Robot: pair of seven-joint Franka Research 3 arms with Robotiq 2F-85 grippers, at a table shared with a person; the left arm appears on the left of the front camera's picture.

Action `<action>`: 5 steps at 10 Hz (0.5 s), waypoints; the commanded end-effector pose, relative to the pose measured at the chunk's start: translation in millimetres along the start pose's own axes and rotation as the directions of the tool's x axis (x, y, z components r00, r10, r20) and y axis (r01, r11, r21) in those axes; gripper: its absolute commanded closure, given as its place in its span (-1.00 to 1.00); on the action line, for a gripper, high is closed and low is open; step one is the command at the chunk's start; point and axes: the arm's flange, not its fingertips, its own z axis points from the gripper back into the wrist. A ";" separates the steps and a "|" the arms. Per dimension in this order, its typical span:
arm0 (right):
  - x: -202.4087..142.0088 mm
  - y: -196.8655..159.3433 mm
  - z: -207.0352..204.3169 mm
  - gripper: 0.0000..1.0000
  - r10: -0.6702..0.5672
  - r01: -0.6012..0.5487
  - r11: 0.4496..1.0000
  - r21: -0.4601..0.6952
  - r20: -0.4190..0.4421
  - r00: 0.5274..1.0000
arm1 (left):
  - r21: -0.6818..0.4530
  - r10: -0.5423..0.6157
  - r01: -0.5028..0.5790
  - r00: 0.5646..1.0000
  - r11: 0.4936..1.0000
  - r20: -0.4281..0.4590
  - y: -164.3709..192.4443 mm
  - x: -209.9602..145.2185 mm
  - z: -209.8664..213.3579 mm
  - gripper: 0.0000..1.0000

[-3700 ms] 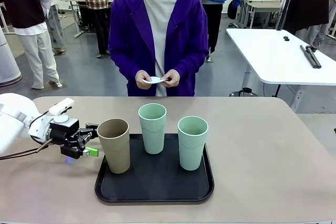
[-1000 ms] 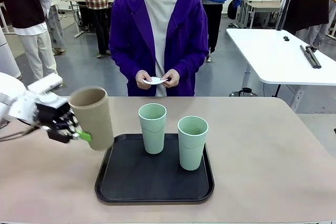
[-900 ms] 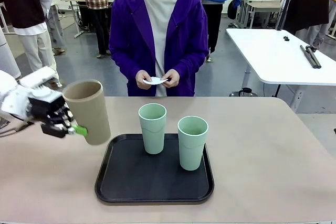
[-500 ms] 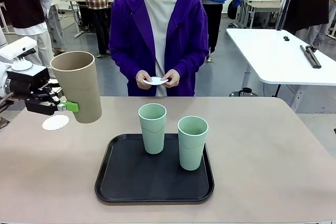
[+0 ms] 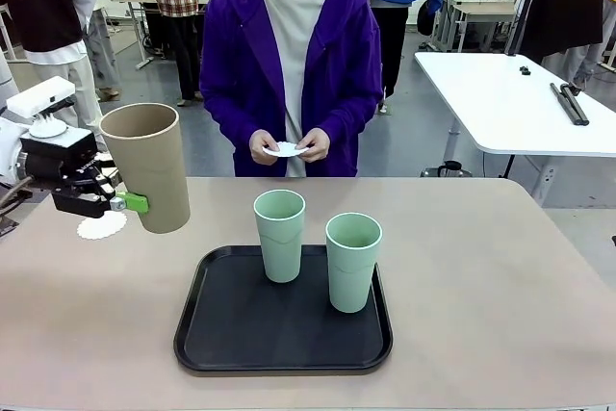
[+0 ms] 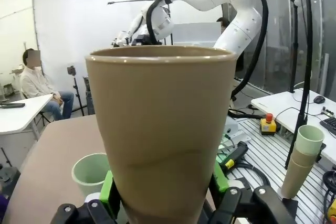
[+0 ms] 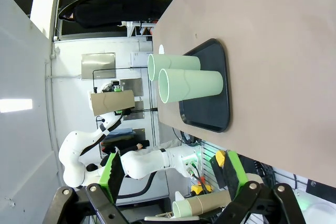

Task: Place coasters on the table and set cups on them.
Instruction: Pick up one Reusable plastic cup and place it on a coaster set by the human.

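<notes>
1. The left gripper [image 5: 144, 201] reaches in from the left edge. Its fingers are closed on the lower part of a tan cup [image 5: 146, 166], with a green pad pressed against the cup's near side.
2. The tan cup hangs in the air above the table [image 5: 481, 286], mouth up and leaning slightly.
3. A lacy coaster [image 5: 99, 227] lies flat on the table just beside the cup's base and partly behind the gripper.
4. Two green cups [image 5: 280, 235] stand upright on a black tray [image 5: 241, 324] in the middle of the table, close together but apart.
5. At the far side, a person [image 5: 289, 55] holds a white paper coaster [image 5: 286, 148] in both hands [image 5: 262, 146].
6. In the right wrist view, the right gripper [image 7: 172, 163] has its fingers spread wide, with nothing between them.
</notes>
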 end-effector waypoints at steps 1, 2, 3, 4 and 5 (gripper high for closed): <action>2.0 0.7 0.6 -1.00 0.005 -0.005 1.000 0.022 0.006 1.000 | 0.109 0.005 -0.007 1.000 0.994 0.022 15.1 -8.6 52.4 -0.68; 2.0 0.7 0.6 -1.00 0.005 -0.005 1.000 0.022 0.006 1.000 | 0.176 0.022 -0.028 0.999 0.984 0.034 20.0 -16.7 84.0 -0.68; 2.0 0.7 0.6 -1.00 0.005 -0.005 1.000 0.022 0.006 1.000 | 0.247 0.040 -0.048 0.999 0.968 0.036 23.4 -24.8 113.0 -0.68; 2.0 0.7 0.6 -1.00 0.005 -0.005 1.000 0.022 0.006 1.000 | 0.307 0.063 -0.075 0.997 0.949 0.051 28.2 -33.7 142.2 -0.68; 2.0 0.7 0.6 -1.00 0.005 -0.005 1.000 0.022 0.006 1.000 | 0.358 0.073 -0.093 0.995 0.929 0.070 29.9 -39.9 165.5 -0.68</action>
